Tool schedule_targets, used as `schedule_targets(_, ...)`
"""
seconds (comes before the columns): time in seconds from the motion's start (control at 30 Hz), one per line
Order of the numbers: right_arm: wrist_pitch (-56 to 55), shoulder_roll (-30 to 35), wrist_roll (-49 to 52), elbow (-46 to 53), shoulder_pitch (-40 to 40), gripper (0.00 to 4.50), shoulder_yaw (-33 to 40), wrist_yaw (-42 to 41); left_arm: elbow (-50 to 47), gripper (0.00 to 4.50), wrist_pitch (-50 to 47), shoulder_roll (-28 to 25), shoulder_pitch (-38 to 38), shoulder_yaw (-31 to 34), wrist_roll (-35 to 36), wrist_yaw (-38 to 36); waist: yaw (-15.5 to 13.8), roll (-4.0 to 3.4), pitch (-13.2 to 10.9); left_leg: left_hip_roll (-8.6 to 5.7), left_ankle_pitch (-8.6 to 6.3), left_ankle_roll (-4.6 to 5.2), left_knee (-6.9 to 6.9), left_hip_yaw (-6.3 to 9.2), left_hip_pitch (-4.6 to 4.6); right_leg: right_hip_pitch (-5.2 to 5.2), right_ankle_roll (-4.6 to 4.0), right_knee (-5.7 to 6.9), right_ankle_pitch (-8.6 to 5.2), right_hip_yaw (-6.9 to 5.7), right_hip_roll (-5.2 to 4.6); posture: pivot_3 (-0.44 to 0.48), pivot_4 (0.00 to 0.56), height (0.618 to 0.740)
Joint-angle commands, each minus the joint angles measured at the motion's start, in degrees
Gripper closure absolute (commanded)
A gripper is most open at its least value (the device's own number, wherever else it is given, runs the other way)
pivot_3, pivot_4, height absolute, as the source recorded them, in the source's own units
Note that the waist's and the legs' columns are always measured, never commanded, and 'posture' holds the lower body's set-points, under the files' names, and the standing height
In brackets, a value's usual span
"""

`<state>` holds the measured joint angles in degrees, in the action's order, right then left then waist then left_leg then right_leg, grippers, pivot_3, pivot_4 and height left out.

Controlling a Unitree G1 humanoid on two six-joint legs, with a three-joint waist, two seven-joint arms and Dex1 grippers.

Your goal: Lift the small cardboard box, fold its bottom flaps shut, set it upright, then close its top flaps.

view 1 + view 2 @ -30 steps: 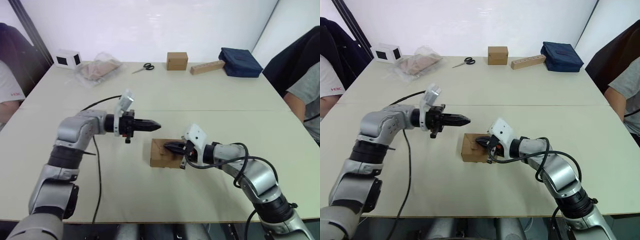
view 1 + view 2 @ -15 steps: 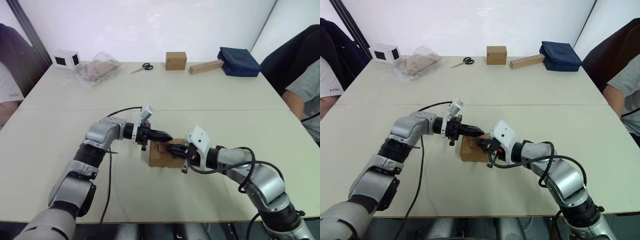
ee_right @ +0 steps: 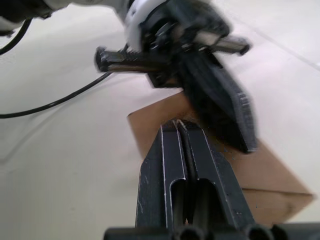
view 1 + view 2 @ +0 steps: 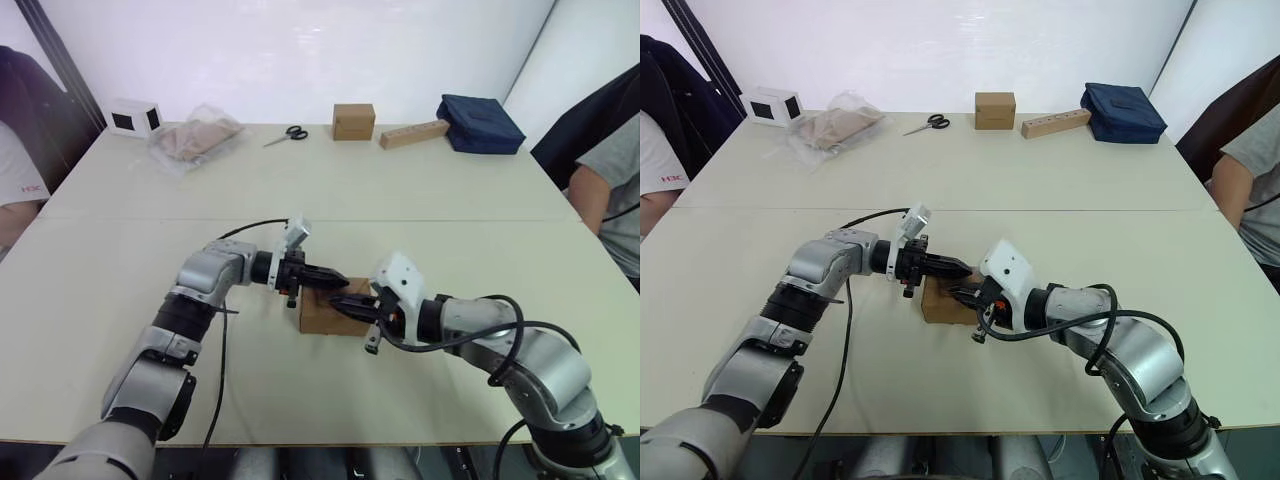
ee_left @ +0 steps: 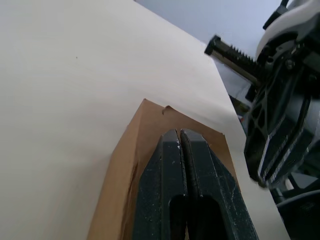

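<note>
The small cardboard box (image 4: pixel 322 320) lies low on the table's near middle, brown and plain. My left gripper (image 4: pixel 338 280) reaches in from the left, its shut fingers (image 5: pixel 180 150) resting over the box's top face (image 5: pixel 125 165). From the right comes my right gripper (image 4: pixel 336 301), also shut, its tip (image 3: pixel 177 125) at the box's upper edge (image 3: pixel 150 130). The two tips nearly meet above the box. Nothing sits between either pair of fingers.
Along the far edge stand a cube-shaped brown box (image 4: pixel 354 121), a long tan block (image 4: pixel 414 134), a navy bag (image 4: pixel 480 124), scissors (image 4: pixel 287 134), a plastic bag (image 4: pixel 196 140) and a white box (image 4: pixel 133 117). People sit at both table sides.
My left gripper has swung right and down from open air onto the box's top. The right gripper stayed at the box, edging slightly toward me and up.
</note>
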<state>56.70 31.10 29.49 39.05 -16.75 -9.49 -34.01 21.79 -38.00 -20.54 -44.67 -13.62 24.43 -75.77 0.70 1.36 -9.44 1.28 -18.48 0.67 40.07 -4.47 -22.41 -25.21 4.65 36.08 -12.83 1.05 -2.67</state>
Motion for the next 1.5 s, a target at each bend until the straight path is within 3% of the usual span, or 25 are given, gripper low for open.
schedule_targets(0.03, -0.62, -0.63, 0.58, -1.27, 0.29, 4.5, 0.3, 0.42, -1.28, 4.44, -0.55, 0.75, -0.74, 2.26, 1.25, 0.96, 0.0, 0.0, 0.0, 0.0, 0.0, 0.0, 0.0, 0.0, 0.0, 0.0, 0.0, 0.0, 0.0, 0.0, 0.0, 0.0, 0.15, 0.74)
schedule_targets(1.03, -7.73, -0.57, -3.6, -8.57, 0.0, 4.5, 0.03, 0.78, -4.01, 4.44, -0.63, 1.11, 0.5, 4.11, 1.12, 2.45, 0.01, 0.0, 0.0, 0.0, 0.0, 0.0, 0.0, 0.0, 0.0, 0.01, 0.02, 0.0, 0.01, 0.0, 0.01, 0.0, 0.15, 0.74)
schedule_targets(1.23, -6.46, 1.13, -2.23, -6.39, 1.01, 4.5, 0.91, -0.47, -5.42, 4.44, -0.95, 0.25, 1.59, 3.45, 0.92, 1.79, -0.02, 0.0, 0.0, 0.0, 0.0, 0.0, 0.0, 0.0, 0.0, 0.01, 0.02, 0.0, 0.01, 0.0, 0.01, 0.0, 0.15, 0.74)
schedule_targets(1.5, -3.61, 2.06, 2.29, -0.35, 3.16, 4.5, 7.32, 0.77, -6.82, 4.44, -0.88, -0.95, 4.75, 2.54, -0.28, 2.58, -0.02, 0.0, 0.0, 0.0, 0.0, 0.0, 0.0, 0.0, 0.0, 0.0, 0.01, 0.0, 0.01, 0.0, -0.01, 0.0, 0.15, 0.74)
